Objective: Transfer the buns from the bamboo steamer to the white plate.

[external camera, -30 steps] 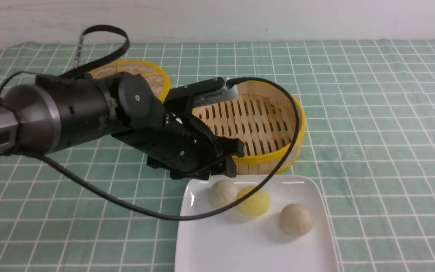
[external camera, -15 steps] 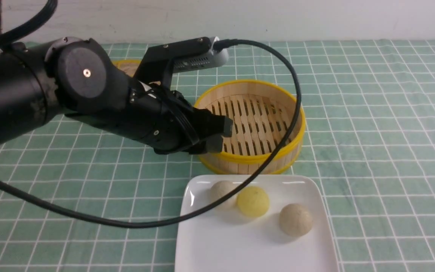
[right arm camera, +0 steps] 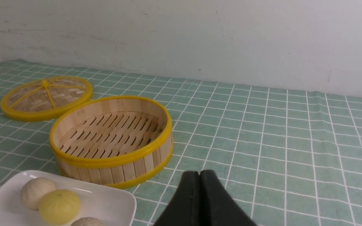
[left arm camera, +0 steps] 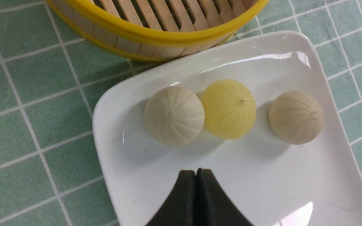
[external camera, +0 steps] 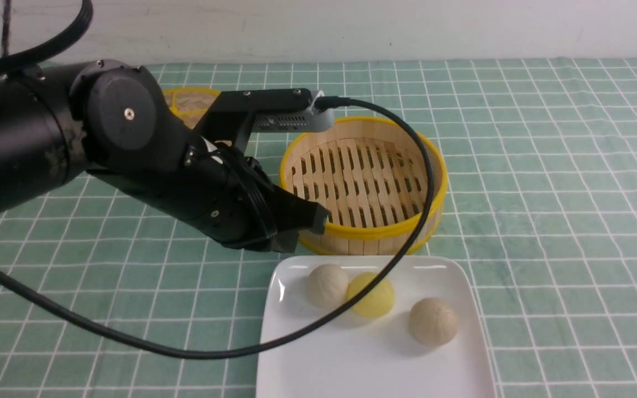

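Front view: round yellow-rimmed bamboo steamer (external camera: 368, 235) stood empty on green checked worktop (external camera: 545, 166); cream pleated dough bun (external camera: 327, 284) and beige bun (external camera: 433, 320) lay on glossy white square plate (external camera: 363, 359), flanking bright yellow ball (external camera: 372, 294); transfer judged complete. Left wrist view: left gripper (left arm camera: 196, 173) clenched on nothing, facing the plate; cream bun touched the ball. Right wrist view: right gripper (right arm camera: 200, 174) clenched, empty; flat woven lid (right arm camera: 46, 97) showed whole only here.
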Robot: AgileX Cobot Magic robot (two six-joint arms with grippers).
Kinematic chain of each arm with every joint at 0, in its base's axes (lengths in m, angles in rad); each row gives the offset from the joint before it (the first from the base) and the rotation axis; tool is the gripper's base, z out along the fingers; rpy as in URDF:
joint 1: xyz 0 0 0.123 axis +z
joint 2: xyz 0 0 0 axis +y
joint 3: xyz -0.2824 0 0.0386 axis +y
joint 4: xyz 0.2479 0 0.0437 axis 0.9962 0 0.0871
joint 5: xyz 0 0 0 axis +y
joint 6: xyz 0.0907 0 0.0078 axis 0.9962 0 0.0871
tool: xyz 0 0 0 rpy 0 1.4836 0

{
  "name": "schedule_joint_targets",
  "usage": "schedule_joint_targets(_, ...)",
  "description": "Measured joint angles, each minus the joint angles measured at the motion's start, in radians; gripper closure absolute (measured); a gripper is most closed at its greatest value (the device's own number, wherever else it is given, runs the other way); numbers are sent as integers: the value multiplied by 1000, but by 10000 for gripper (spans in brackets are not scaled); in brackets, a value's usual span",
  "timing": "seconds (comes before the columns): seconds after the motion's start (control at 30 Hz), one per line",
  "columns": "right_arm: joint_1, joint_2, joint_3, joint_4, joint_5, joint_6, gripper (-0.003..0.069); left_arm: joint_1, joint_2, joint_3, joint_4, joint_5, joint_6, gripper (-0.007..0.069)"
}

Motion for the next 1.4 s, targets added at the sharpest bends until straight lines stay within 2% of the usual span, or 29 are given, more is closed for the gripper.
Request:
schedule_joint_targets(0.5, 0, 0, 0, 16, -4, -1, 664, 0, 0, 0, 4, 15, 0, 620)
schedule_joint_targets(0.7, -15, -27, 31, 284, -15, -1, 662, 0, 0, 0, -4, 25, 0, 620)
schedule_joint_targets(0.73, -19, -30, 34, 297, -17, -1, 662, 0, 0, 0, -5, 25, 0, 620)
schedule_joint_targets(0.77, -53, -56, 63, 364, -29, -1, 661, 0, 0, 0, -6, 25, 0, 620)
schedule_joint_targets(0.87, -150, -104, 135, 440, -73, -1, 659, 0, 0, 0, -6, 25, 0, 620)
schedule_joint_targets(1.1, -412, -153, 351, 456, -160, -1, 657, 0, -1, 0, -5, 46, 1, 620)
schedule_joint_targets(1.23, -454, -153, 443, 405, -163, -7, 657, 0, -25, 1, 13, 49, 1, 620)
schedule_joint_targets(1.4, -458, -153, 447, 344, -130, -8, 653, 0, -81, 1, 31, 20, 1, 620)
